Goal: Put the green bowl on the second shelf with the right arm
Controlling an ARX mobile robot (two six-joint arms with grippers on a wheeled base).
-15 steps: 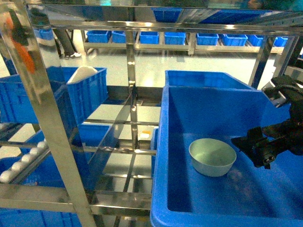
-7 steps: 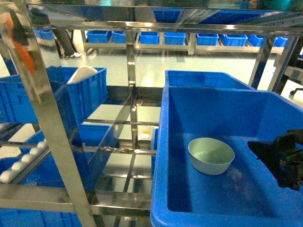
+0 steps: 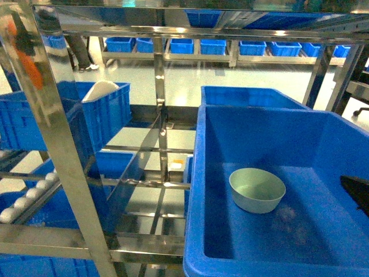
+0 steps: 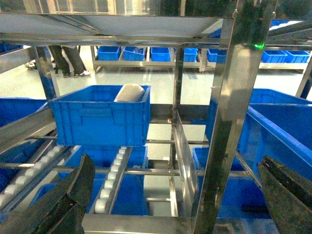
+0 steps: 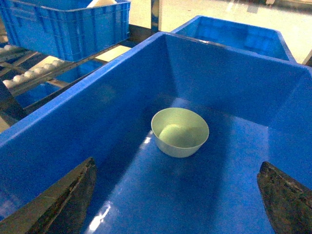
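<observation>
While the green bowl point(image 3: 257, 190) sits upright on the floor of the large blue crate point(image 3: 259, 124), apart from every wall, the task stands at the retreat step: the bowl is already set down and released. The right pincer point(image 5: 178, 195) hangs above the crate's near end with its jaws spread wide and empty, well apart from the bowl. In the head view only a dark tip shows at the right edge. The left pincer point(image 4: 178, 195) is likewise wide and empty, facing the steel rack point(image 4: 229, 122). The next move calls for retreating further from the bowl, leaving it where it sits.
</observation>
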